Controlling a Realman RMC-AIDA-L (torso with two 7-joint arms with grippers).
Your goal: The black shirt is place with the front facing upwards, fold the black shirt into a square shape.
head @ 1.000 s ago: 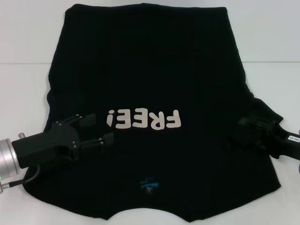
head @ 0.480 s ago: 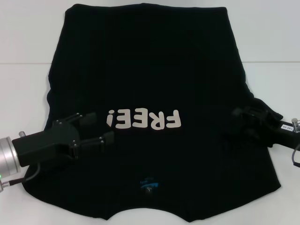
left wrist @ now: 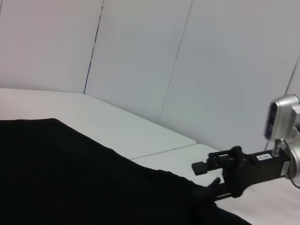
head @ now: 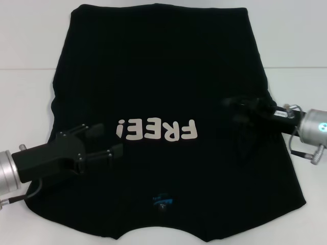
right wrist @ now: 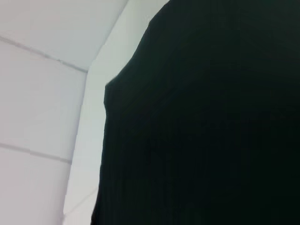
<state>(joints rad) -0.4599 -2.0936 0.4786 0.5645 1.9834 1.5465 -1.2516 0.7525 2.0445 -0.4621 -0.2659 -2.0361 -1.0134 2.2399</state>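
The black shirt [head: 163, 66] lies flat on the white table, front up, its collar towards me. The cream "FREE!" lettering [head: 156, 130] is at the middle and the blue neck label [head: 162, 200] is near the front edge. My left gripper [head: 106, 143] is open just above the shirt's left part, beside the lettering. My right gripper [head: 232, 108] is over the shirt's right part and open. The left wrist view shows the right gripper [left wrist: 206, 174] with black cloth below it. The right wrist view shows the shirt [right wrist: 211, 117] and white wall panels.
The white table [head: 25, 92] shows bare on both sides of the shirt and behind it. White wall panels stand at the back [left wrist: 140, 56]. The shirt's front edge lies short of the table's near edge.
My right gripper has moved inward and away from me, from the shirt's right edge onto its body. The left gripper has barely moved.
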